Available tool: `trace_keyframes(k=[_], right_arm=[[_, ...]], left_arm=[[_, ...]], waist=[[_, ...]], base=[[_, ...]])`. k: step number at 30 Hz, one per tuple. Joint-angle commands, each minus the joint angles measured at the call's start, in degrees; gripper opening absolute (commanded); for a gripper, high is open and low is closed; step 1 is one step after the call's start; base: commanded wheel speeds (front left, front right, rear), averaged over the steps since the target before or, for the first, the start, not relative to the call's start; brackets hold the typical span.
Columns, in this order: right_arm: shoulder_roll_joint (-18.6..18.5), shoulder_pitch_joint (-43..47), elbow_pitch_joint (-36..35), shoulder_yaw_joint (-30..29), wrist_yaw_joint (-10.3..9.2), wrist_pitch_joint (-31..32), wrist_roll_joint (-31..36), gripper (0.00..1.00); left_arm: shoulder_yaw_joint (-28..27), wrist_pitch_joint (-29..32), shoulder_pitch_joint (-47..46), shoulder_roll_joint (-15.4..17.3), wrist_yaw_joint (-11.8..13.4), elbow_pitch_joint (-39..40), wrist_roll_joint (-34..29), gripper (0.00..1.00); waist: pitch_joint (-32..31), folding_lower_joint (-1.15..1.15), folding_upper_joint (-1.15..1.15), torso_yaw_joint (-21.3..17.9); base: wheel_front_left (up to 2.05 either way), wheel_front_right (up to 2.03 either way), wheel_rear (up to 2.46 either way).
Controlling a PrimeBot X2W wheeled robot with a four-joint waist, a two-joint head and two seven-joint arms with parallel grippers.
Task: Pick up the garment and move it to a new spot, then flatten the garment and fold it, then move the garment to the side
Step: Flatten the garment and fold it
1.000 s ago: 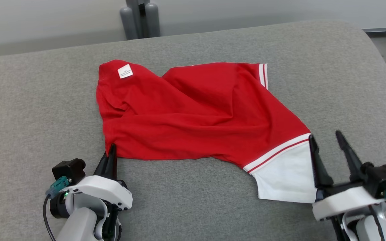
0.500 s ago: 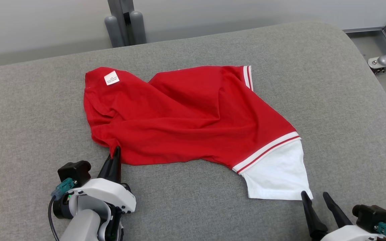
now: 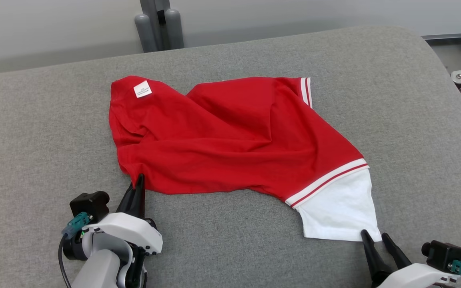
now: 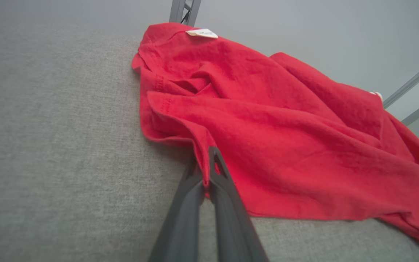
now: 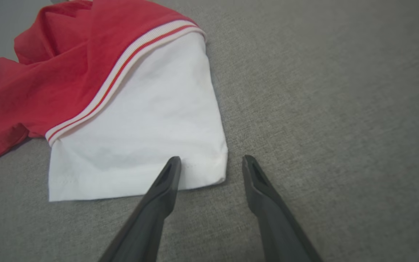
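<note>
Fingers (image 5: 167, 178) of right gripper (image 5: 211, 162), apart, now straddle shirt (image 3: 230, 132) corner; left gripper (image 4: 204, 163) still clenched on hem; flattening pull next.

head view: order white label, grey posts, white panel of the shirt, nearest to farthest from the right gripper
1. white panel, near right, at the tips of the right gripper.
2. white label, far left corner of the shirt.
3. grey posts, behind the far edge of the table.

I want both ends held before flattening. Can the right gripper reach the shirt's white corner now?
Likely yes: the open right gripper straddles the shirt's white corner, with nothing in the way.
</note>
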State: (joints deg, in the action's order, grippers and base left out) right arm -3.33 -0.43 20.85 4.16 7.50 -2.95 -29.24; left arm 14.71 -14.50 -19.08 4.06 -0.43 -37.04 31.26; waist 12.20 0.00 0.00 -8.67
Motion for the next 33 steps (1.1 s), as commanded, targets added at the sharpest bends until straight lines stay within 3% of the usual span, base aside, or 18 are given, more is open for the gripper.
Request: trace_keyframes(k=[1, 2, 5, 6, 7, 8, 19, 29, 33], right_arm=[[-0.1, -0.4, 0.2, -0.1, -0.01, 0.5, -0.7, 0.94], [0.0, -0.4, 0.4, -0.1, -0.02, 0.7, -0.9, 1.00], [0.1, -0.5, 1.1, 0.0, -0.02, 1.5, -1.6, 1.00], [0.1, -0.7, 1.1, 0.1, -0.01, 1.6, -1.7, 0.69], [0.2, -1.0, 1.0, -0.3, -0.02, 0.9, -1.8, 0.10], [0.2, -1.3, 0.9, -0.3, -0.01, 0.8, -2.3, 0.00], [-2.3, -4.4, -1.8, -2.2, -0.01, -2.1, -2.0, 0.00], [-6.2, -9.1, -11.6, -3.2, -0.01, -3.3, -0.4, 0.00], [-8.1, -13.1, -14.8, -3.5, -0.02, -1.7, 1.8, 0.00]], left_arm=[[-0.1, -0.3, -0.3, 0.3, 0.2, 0.2, 0.2, 0.00], [-0.1, -0.3, -0.3, 0.3, 0.2, 0.2, 0.2, 0.00], [-0.1, -0.3, -0.4, 0.3, 0.3, 0.3, 0.4, 0.00], [0.0, -0.3, -0.5, 0.3, 0.3, 0.4, 0.4, 0.00], [0.1, -0.3, -0.5, 0.3, 0.3, 0.5, 0.4, 0.00], [0.1, -0.3, -0.6, 0.3, 0.3, 0.5, 0.4, 0.00], [-0.8, -0.6, -0.9, 0.2, 0.7, 2.2, 0.6, 0.00], [0.1, -0.5, 1.0, 0.0, 0.1, 8.4, 0.4, 0.00], [2.0, 4.3, 0.4, 1.3, 0.4, 11.4, -0.4, 0.00]], waist=[[0.1, 0.00, 0.00, 0.2], [0.1, 0.00, 0.00, 0.3], [0.3, 0.00, 0.00, 0.6], [0.4, 0.00, 0.00, 0.7], [0.5, 0.00, 0.00, 0.8], [0.5, 0.00, 0.00, 0.9], [0.4, 0.00, 0.00, 2.7], [-3.1, 0.00, 0.00, 5.2], [-4.0, 0.00, 0.00, 5.5]], base=[[0.00, 0.00, 0.00], [0.00, 0.00, 0.00], [0.00, 0.00, 0.00], [0.00, 0.00, 0.00], [0.00, 0.00, 0.00], [0.00, 0.00, 0.00], [0.00, 0.00, 0.00], [0.00, 0.00, 0.00], [0.00, 0.00, 0.00]])
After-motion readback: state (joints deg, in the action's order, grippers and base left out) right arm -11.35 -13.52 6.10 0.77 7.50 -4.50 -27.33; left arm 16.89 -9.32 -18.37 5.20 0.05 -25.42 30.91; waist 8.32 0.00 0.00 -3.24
